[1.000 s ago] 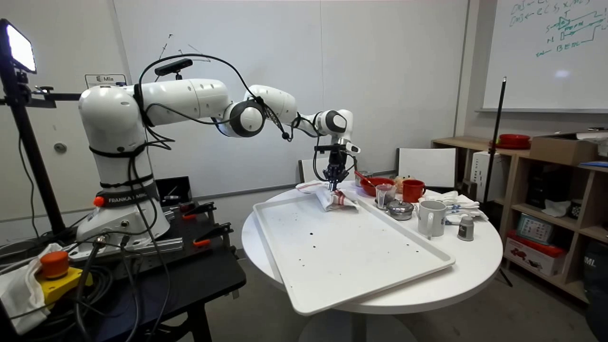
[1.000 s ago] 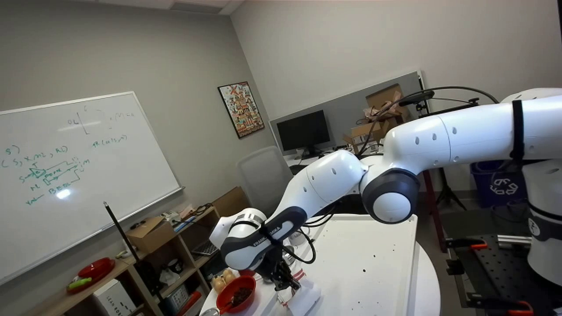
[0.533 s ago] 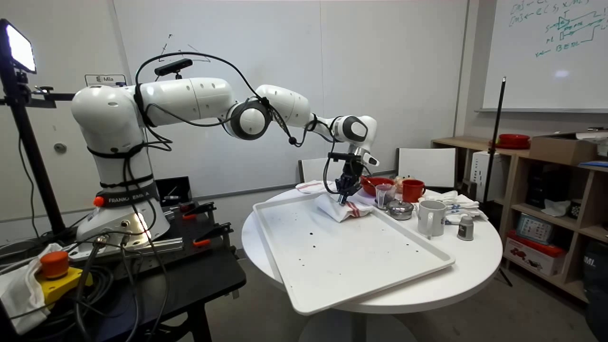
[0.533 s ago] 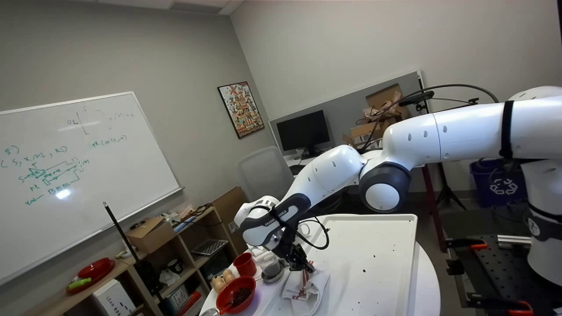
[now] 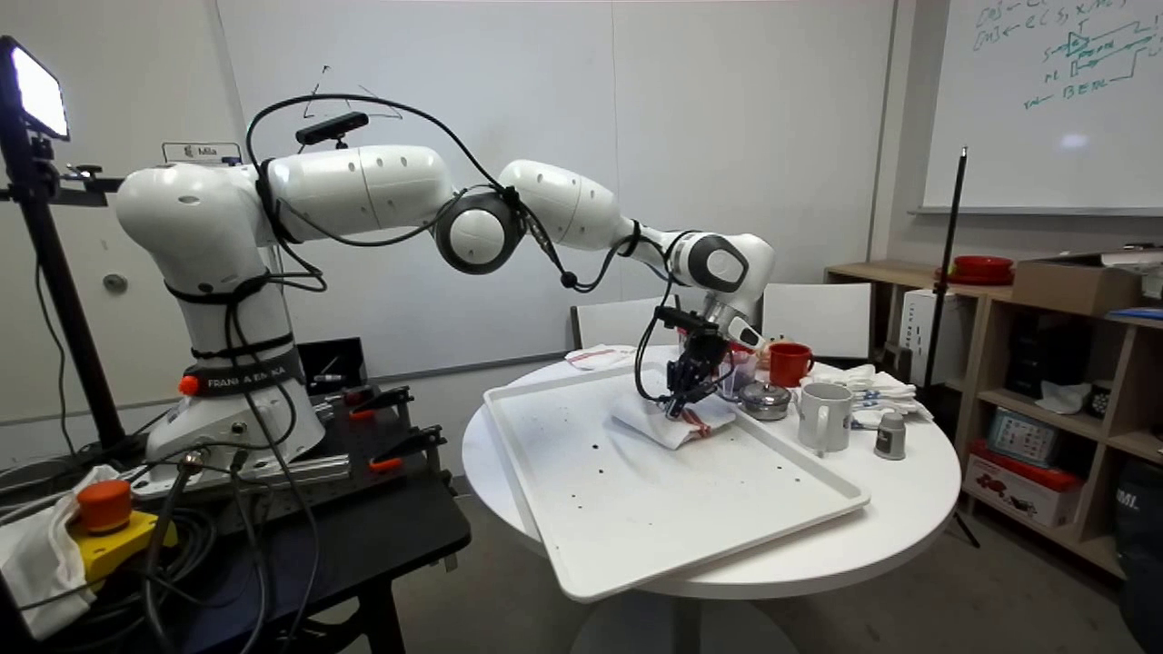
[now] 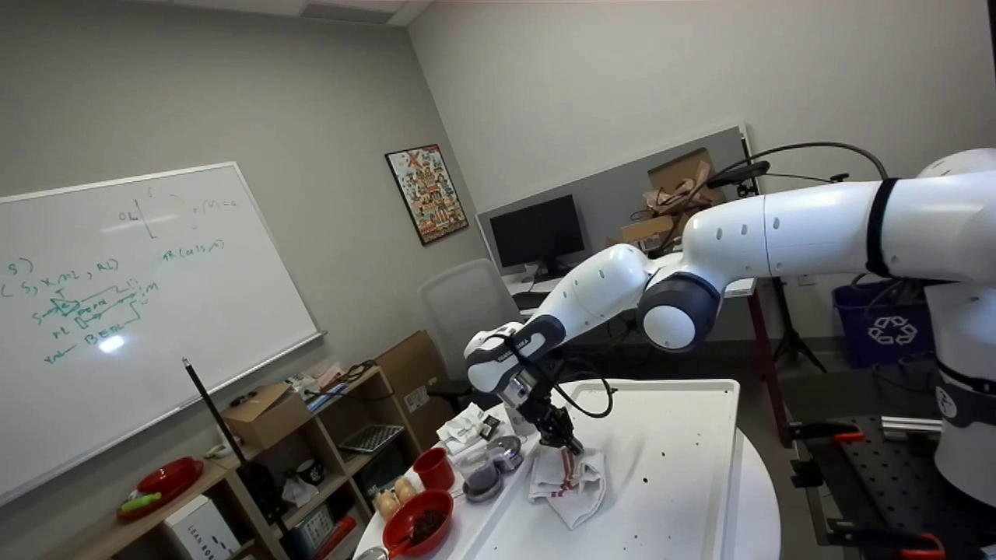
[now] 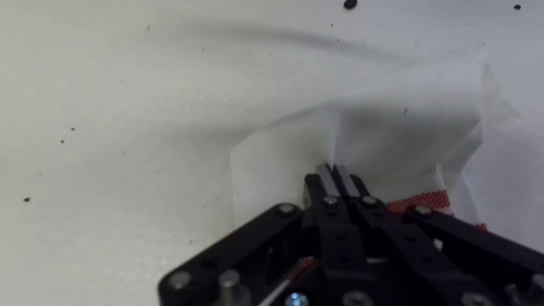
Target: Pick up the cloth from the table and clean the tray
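Where fingers [image 7: 327,180] pinch, creased striped cloth [image 6: 572,486], rimmed tray [image 5: 690,490]

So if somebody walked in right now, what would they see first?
Probably the big white robot arm that reaches over the round table. Its black gripper pinches a red-striped white cloth on the pale tray, which is dotted with dark specks. Next might come the bright red bowl and red mug, standing on the table beside the tray.
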